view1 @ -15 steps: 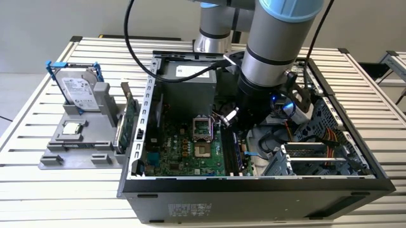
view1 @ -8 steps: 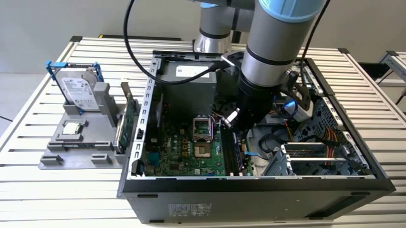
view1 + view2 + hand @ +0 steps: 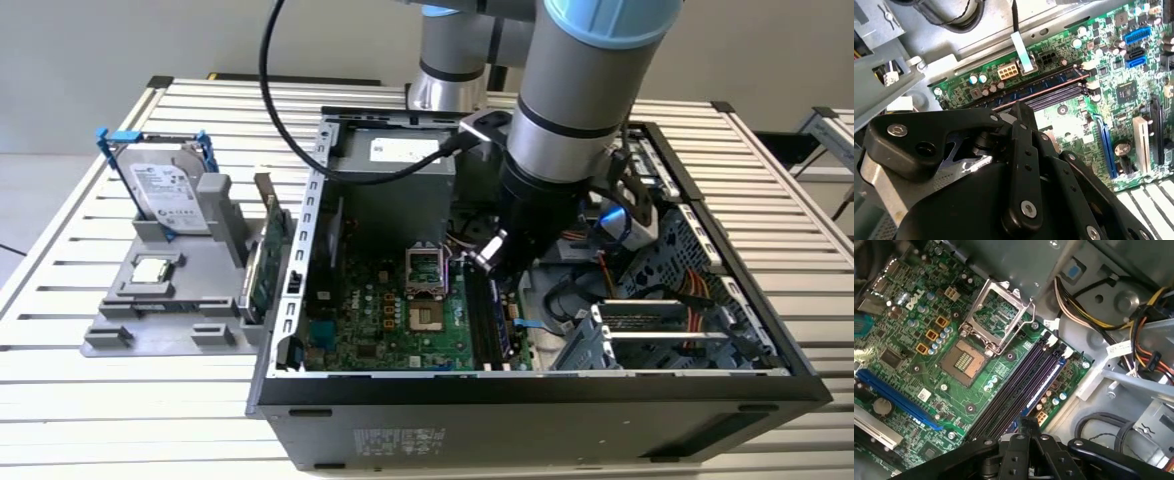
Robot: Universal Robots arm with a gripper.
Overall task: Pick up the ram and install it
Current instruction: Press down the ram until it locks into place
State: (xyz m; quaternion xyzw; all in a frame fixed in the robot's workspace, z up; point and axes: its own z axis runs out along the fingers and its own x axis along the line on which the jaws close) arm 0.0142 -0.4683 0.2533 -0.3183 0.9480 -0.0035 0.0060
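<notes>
The ram (image 3: 483,320): long, narrow, dark stick, standing on its long edge in the memory-slot bank of the motherboard (image 3: 387,320), lying along the 12-to-6 o'clock line in the exterior view, a little toward 5 o'clock from that view's centre. Its 6 o'clock end sits near the open case's front wall; its 12 o'clock end is hidden under the arm. In the second wrist view it shows as a thin dark-brown top edge (image 3: 1041,94) running from 8 toward 2 o'clock among parallel slots; whether fully seated cannot be told.
</notes>
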